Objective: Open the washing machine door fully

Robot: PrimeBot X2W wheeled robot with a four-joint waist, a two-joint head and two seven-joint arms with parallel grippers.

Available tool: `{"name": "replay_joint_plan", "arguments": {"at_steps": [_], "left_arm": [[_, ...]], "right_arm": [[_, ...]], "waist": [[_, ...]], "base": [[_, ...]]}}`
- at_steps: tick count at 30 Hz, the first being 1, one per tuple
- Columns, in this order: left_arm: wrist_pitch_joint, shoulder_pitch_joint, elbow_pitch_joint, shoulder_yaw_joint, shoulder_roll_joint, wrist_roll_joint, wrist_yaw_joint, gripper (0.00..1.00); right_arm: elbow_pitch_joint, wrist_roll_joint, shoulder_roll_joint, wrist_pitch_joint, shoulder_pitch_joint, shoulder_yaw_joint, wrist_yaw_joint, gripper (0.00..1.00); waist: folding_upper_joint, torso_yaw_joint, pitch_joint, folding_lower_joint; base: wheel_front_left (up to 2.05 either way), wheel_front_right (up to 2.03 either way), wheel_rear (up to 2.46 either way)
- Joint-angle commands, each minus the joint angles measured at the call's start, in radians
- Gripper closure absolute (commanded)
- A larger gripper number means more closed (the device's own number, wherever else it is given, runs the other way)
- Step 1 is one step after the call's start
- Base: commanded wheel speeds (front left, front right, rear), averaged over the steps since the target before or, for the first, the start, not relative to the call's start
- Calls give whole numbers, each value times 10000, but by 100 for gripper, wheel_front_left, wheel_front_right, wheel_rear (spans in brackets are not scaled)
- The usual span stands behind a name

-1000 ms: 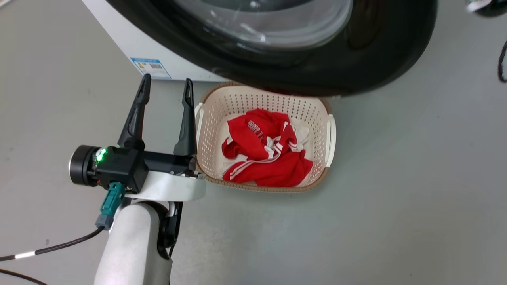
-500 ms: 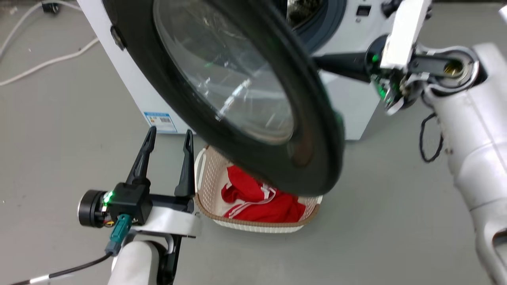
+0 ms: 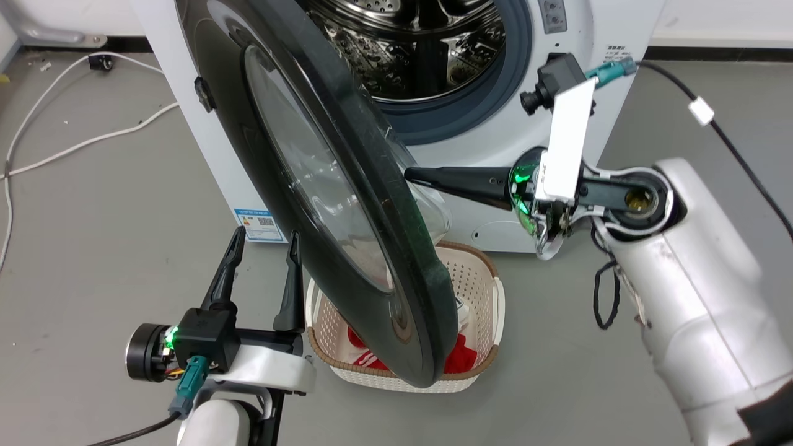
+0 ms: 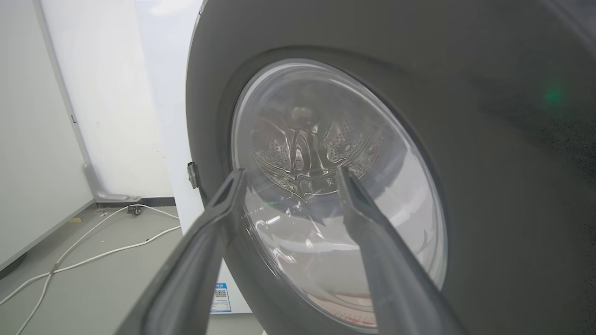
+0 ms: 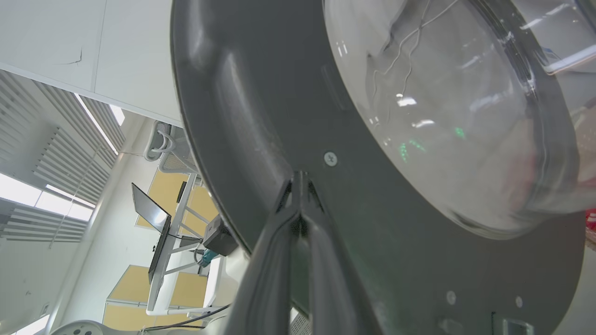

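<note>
The washing machine [image 3: 619,18] stands with its steel drum [image 3: 421,49] exposed. The washing machine door [image 3: 353,186], a black disc with a clear window [image 3: 310,179], hangs swung out, nearly edge-on in the head view. My right gripper [image 3: 412,175] is shut with nothing in it, and its tips touch the door's inner face. The right wrist view shows that gripper [image 5: 300,176] against the dark inner face [image 5: 260,93], beside the glass bowl [image 5: 442,116]. My left gripper [image 3: 266,235] is open, low on the door's outer side and not touching it. In the left wrist view it [image 4: 291,174] faces the window [image 4: 326,116].
A cream laundry basket [image 3: 477,291] with red clothing [image 3: 461,359] sits on the floor under the door's lower rim, just right of my left gripper. White cables [image 3: 80,145] trail over the floor left of the machine. A blue label [image 3: 260,223] marks the machine's lower front.
The head camera has tilted up, bringing the drum into view. The door has swung further out toward edge-on, with the right gripper following against its inner face. The left gripper stays open.
</note>
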Motion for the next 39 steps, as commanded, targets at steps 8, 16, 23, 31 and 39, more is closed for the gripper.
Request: {"name": "replay_joint_plan", "arguments": {"at_steps": [8,16,23,31,39], "left_arm": [[-22,288,3,-33,-6,-75,122,0],[-22,369,105,53,-6,-16,108,0],[-22,506,161,186,-5,2,110,0],[-22,567,266,134,-6,-159,162,0],[-22,543,288,138,-6,-129,172,0]], "right_arm": [[-1611,307,202,-2670,1918,-1352,0,100],[-3493,331,259,-6102,5050,-3476,0,100],[-4485,3,369,-7954,7035,-4046,0,0],[-4866,-3050,266,-11006,8577,-4091,0,0],[-5647,-11139,308,-11991,8907,-5386,0,0]], "waist": [[0,-148,-308,1],[0,-278,-437,1],[0,-420,-529,1],[0,-461,-691,1],[0,-429,-824,1]], "base": [[0,0,0],[0,0,0],[0,0,0],[0,0,0],[0,0,0]]}}
